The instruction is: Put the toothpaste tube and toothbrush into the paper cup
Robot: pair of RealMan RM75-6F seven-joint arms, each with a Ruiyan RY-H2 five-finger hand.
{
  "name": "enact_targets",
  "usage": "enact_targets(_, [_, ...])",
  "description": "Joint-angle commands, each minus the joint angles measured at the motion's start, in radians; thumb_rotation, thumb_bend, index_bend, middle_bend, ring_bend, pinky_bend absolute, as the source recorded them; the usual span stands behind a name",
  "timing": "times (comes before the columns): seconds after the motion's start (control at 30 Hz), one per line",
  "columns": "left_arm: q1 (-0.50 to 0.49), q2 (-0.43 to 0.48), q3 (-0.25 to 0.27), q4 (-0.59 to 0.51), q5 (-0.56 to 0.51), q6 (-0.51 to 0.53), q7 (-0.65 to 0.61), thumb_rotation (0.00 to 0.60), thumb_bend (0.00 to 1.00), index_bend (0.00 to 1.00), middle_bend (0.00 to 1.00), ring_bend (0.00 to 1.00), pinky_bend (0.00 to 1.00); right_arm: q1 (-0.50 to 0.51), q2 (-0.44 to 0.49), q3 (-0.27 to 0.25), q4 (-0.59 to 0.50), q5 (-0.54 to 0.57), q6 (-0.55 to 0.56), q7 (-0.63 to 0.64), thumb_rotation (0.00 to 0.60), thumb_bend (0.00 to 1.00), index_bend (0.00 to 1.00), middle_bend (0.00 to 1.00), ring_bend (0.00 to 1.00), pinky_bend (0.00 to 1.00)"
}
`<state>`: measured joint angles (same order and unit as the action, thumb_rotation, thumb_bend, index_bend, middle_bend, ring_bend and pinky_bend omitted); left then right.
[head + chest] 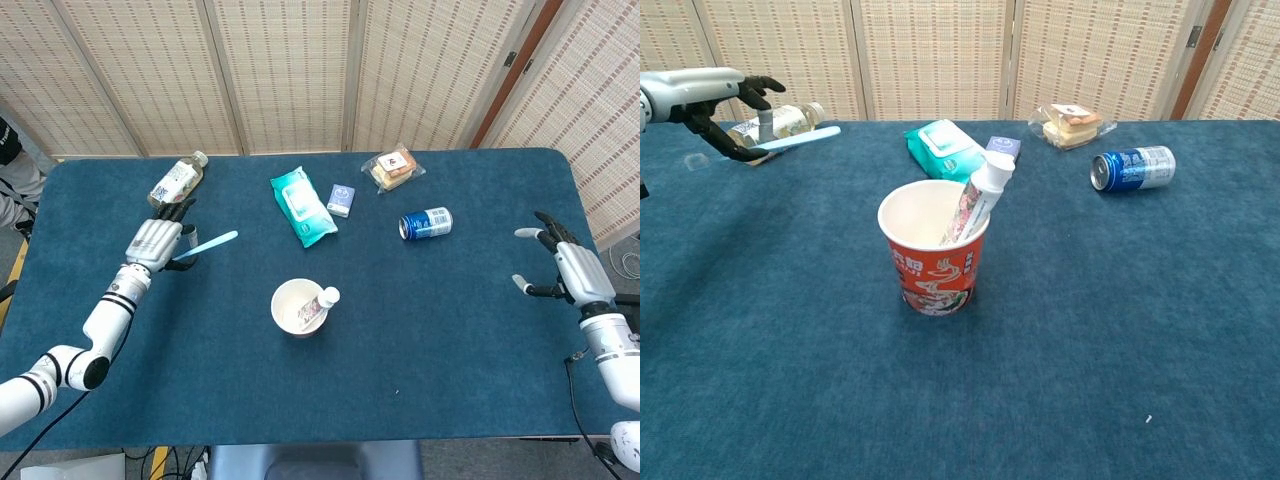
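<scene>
Left hand: the left hand (152,243) gripped the light-blue toothbrush (206,245) at left of frame, raised above the table (450,320).
Toothbrush axis: roughly level, its free end toward the green wipes pack.
Toothpaste tube: the toothpaste tube (320,305) stood tilted in the cup, cap up, resting against the rim.
Right hand: the right hand (566,270) hung at right edge, fingers spread, holding nothing.
Views: only the head view showed the right hand; the chest view showed the cup's red print.

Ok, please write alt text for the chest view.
A paper cup stands on a blue table with a toothpaste tube leaning inside. At far left, the left robot hand holds a toothbrush in the air.
</scene>
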<state>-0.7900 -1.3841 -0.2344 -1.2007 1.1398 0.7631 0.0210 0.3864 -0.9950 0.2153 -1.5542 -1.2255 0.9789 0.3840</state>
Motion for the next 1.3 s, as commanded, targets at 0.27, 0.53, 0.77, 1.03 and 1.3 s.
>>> enact_targets(0.27, [0.014,0.152,-0.034,-0.292,-0.153,0.045,0.126,0.600,0.36,0.71,0.00,0.00,0.00,-0.021,0.022,0.001,-0.041,-0.038,0.051,0.028,0.600,0.18,0.27,0.03,0.00,0.11])
enact_targets(0.53, [-0.001,0.224,-0.057,-0.473,-0.273,0.066,0.164,0.600,0.36,0.71,0.00,0.00,0.00,-0.049,0.038,-0.011,-0.064,-0.076,0.094,0.071,0.600,0.18,0.28,0.03,0.00,0.11])
enact_targets(0.77, [-0.014,0.259,-0.065,-0.584,-0.330,0.092,0.173,0.600,0.37,0.72,0.00,0.00,0.00,-0.065,0.048,-0.019,-0.074,-0.107,0.125,0.106,0.600,0.18,0.28,0.03,0.00,0.11])
enact_targets(1.03, [-0.030,0.278,-0.083,-0.679,-0.366,0.101,0.141,0.600,0.37,0.72,0.00,0.00,0.00,-0.067,0.078,-0.008,-0.101,-0.136,0.157,0.139,0.600,0.19,0.28,0.03,0.00,0.11])
enact_targets(1.3, [-0.044,0.273,-0.105,-0.714,-0.374,0.085,0.068,0.600,0.38,0.73,0.00,0.00,0.00,-0.070,0.113,0.005,-0.123,-0.147,0.179,0.187,0.600,0.18,0.28,0.03,0.00,0.11])
